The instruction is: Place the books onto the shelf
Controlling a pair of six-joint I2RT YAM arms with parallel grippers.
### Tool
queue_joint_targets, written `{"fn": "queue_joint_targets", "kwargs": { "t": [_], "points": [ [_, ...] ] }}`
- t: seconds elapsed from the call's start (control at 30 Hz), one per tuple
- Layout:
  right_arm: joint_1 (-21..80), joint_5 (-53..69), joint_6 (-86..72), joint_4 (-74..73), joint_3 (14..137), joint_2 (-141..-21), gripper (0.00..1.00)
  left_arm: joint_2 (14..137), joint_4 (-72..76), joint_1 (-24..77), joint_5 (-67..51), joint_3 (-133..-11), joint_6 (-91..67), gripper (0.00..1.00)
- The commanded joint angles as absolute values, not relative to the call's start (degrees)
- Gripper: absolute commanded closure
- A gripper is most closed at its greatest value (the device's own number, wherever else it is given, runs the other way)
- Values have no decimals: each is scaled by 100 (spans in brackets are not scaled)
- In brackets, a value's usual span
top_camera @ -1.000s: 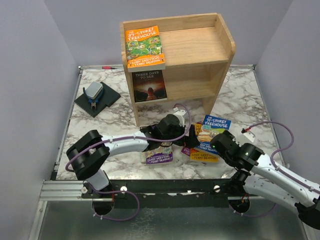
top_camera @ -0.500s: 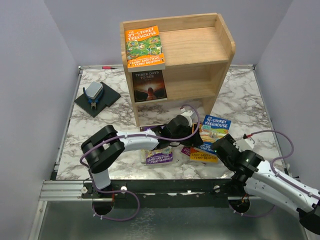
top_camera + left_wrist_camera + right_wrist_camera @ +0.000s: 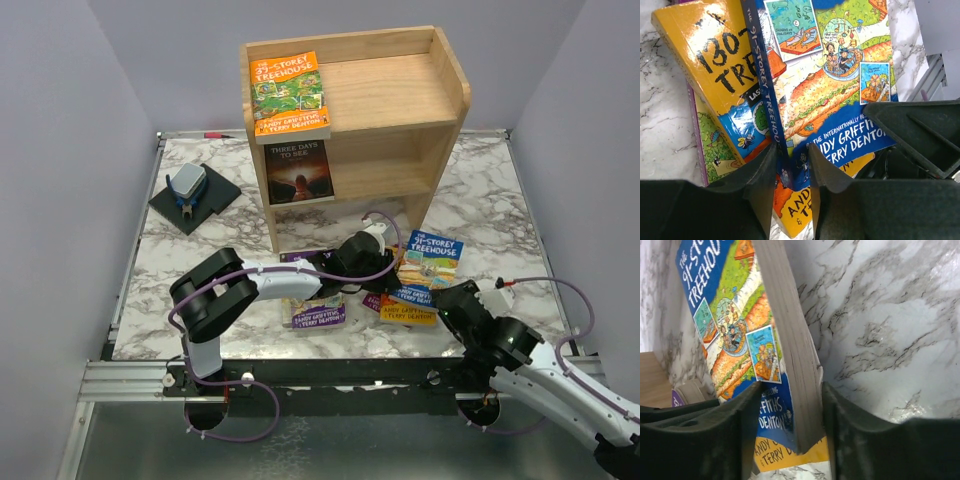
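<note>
The wooden shelf (image 3: 400, 100) stands at the back with an orange book (image 3: 290, 95) lying on its top. A blue "91-Storey" book (image 3: 430, 262) (image 3: 840, 75) (image 3: 730, 315) rests tilted on a yellow book (image 3: 405, 312) (image 3: 710, 55). A purple book (image 3: 318, 313) lies to their left. My left gripper (image 3: 385, 270) (image 3: 792, 172) is shut on the blue book's spine corner. From the other side, my right gripper (image 3: 448, 298) (image 3: 790, 410) straddles the book's raised page-edge corner. Its jaws are half closed, with slack still showing on the cover side.
A dark book, "Three Days to See" (image 3: 298, 172), leans on the shelf's lower tier. A black pad with a blue-grey tool (image 3: 195, 193) sits at the back left. Grey walls enclose the marble table (image 3: 200, 250) on three sides, and a metal rail runs along its front edge.
My left arm has reached right to the blue book, and its jaws went from wide to closed on the spine. My right gripper narrowed around the book's page edge while the arm drew nearer.
</note>
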State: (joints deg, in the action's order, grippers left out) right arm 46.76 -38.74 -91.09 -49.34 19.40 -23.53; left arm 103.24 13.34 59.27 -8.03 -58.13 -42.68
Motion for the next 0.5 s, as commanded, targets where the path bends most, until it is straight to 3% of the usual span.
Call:
{"fn": "queue_joint_targets", "kwargs": {
  "t": [0.0,0.2,0.37,0.47],
  "points": [
    [4653,-3981,-9220,-5140,1871,-2110,60,10409,1435,5963,-729,-5799,-4254,71],
    [4654,-4075,-9185,-5375,1981,-1780,99,10390,1434,5964,-644,-5678,-4250,71],
    [4650,-4211,-8858,-5508,2276,-1566,99,10347,1433,5962,-641,-5626,-4245,70],
    [4649,-4253,-8583,-5579,2576,-1537,99,10238,1434,5961,-670,-5618,-4278,59]
  ]
}}
